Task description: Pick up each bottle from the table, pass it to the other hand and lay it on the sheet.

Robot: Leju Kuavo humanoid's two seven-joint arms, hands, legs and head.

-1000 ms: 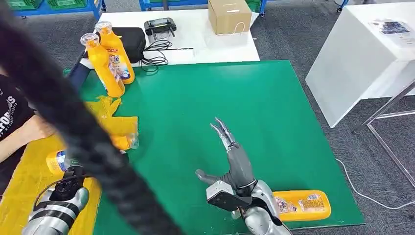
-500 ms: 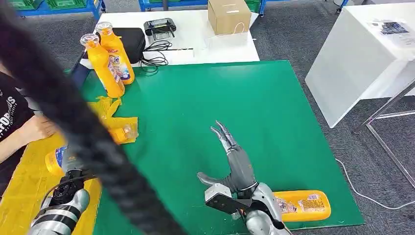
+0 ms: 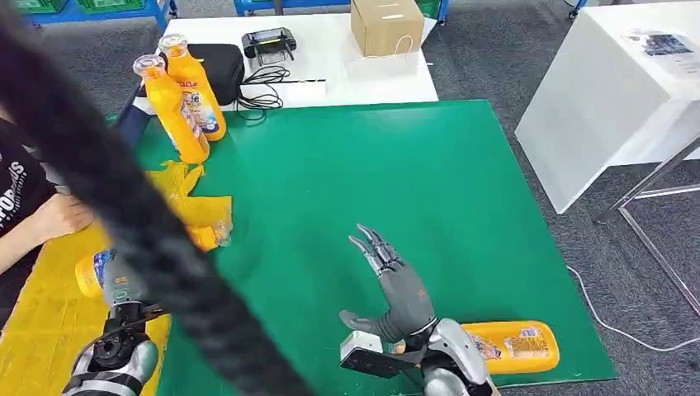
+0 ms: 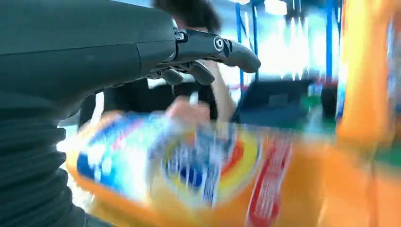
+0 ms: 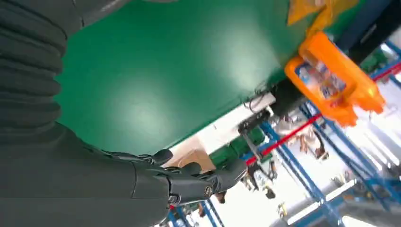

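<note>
R hand (image 3: 402, 290) has drawn back toward robot, fingers spread, empty, over green surface (image 3: 462, 190). L hand (image 3: 115, 285): grip can't tell; bottle (image 3: 92, 272) just beside, on yellow sheet (image 3: 33, 322). Another bottle (image 3: 512, 346) lies near R wrist.

Bright, even overhead light; the left wrist view's bottle (image 4: 198, 175) is heavily motion-blurred (windows blown out).
</note>
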